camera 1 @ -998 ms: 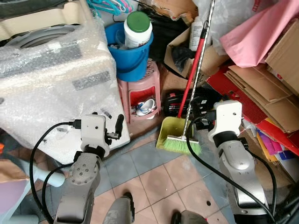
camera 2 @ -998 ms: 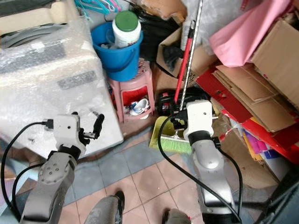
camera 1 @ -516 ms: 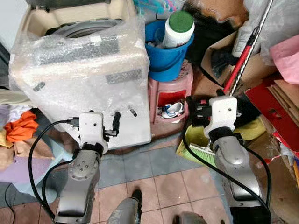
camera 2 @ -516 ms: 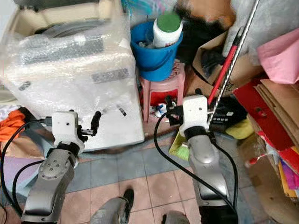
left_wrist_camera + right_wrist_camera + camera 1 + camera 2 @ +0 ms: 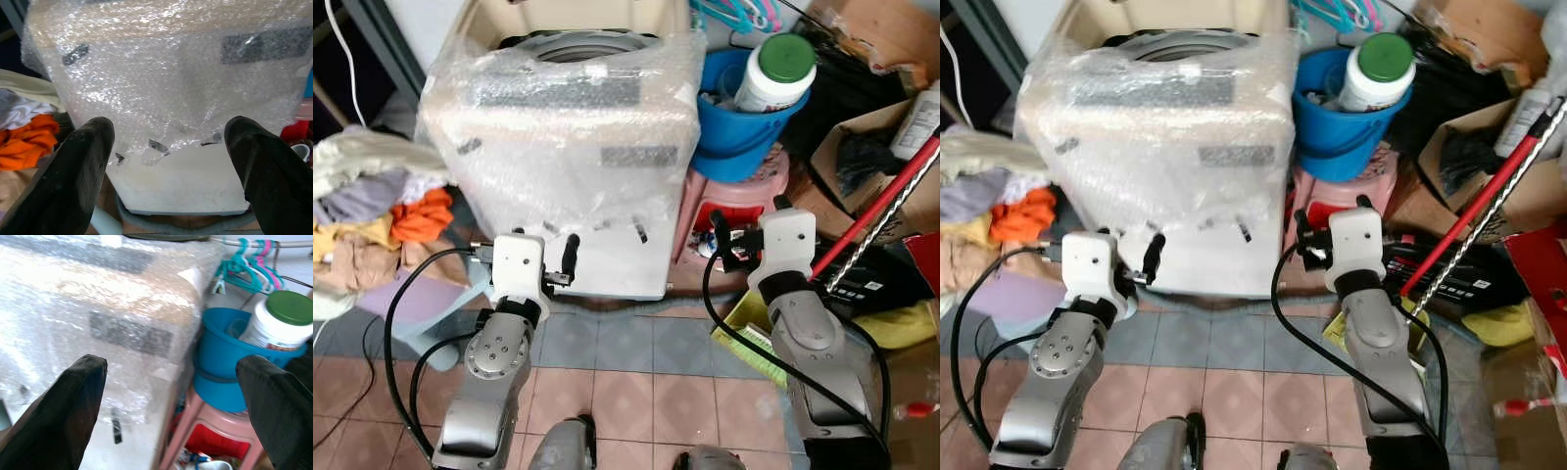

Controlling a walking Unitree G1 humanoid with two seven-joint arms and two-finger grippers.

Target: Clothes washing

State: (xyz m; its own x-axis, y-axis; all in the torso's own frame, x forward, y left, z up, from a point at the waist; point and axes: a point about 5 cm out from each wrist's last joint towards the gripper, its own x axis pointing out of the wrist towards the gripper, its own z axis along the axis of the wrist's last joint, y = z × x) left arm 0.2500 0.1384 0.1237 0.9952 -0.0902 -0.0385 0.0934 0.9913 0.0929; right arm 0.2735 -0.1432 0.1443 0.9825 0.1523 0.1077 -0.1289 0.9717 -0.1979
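A top-loading washing machine (image 5: pixel 558 127) wrapped in bubble wrap stands straight ahead, its drum opening (image 5: pixel 592 47) uncovered at the top. To its left lies a pile of clothes (image 5: pixel 372 196) in orange, white and beige, also caught in the left wrist view as the orange cloth (image 5: pixel 24 142). My left gripper (image 5: pixel 168 171) is open and empty, facing the machine's lower front. The right gripper (image 5: pixel 176 406) is open and empty too, held off the machine's right corner, near the blue bucket (image 5: pixel 234 357).
A blue bucket (image 5: pixel 739 132) holding a white jar with a green lid (image 5: pixel 773 73) sits on a pink stool (image 5: pixel 734 196) right of the machine. A red-handled broom (image 5: pixel 871 230), cardboard boxes (image 5: pixel 871 147) and clutter crowd the right. Tiled floor (image 5: pixel 646 392) lies below.
The view has swung left: the machine now sits in the middle and the clothes pile has come into view. Both arms keep the same raised pose with their fingers apart.
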